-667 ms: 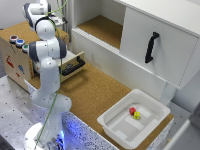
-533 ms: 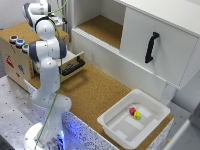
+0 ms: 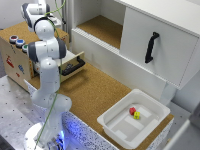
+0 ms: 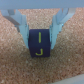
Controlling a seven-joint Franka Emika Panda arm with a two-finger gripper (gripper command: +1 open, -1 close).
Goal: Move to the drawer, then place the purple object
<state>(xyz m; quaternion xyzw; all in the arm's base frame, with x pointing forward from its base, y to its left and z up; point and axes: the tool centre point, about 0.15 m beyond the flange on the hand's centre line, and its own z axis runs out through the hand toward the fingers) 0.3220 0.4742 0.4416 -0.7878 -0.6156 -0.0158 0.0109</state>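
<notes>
Arm: white Panda arm is seen at the exterior view's left, rising from its base on the metal table and folded back over the wooden box. The tool end is hidden behind the arm's own links in that view.

Gripper: gripper is seen in the wrist view only. Fingers are spread just to block width and pressed on opposite sides of the purple block; the block is clamped between them.

Purple block: dark purple cube with yellow letters "I" and "J" on two adjoining faces. Held upright between the fingertips, over a cork surface. Contact with the cork cannot be told.

Drawer: light-wood drawer with a wide black bar handle is set in the wooden box and pulled out toward the cork counter. Its interior is mostly blocked by the arm.

Box top: round coloured items are seated in the top of the wooden box.

Cabinet: white cabinet door with a black handle is at the exterior view's right, beside an open cork-floored compartment.

Tray: white tray sits on the cork counter, well apart from the drawer; a red piece and a yellow piece lie in it, touching or nearly so.
</notes>
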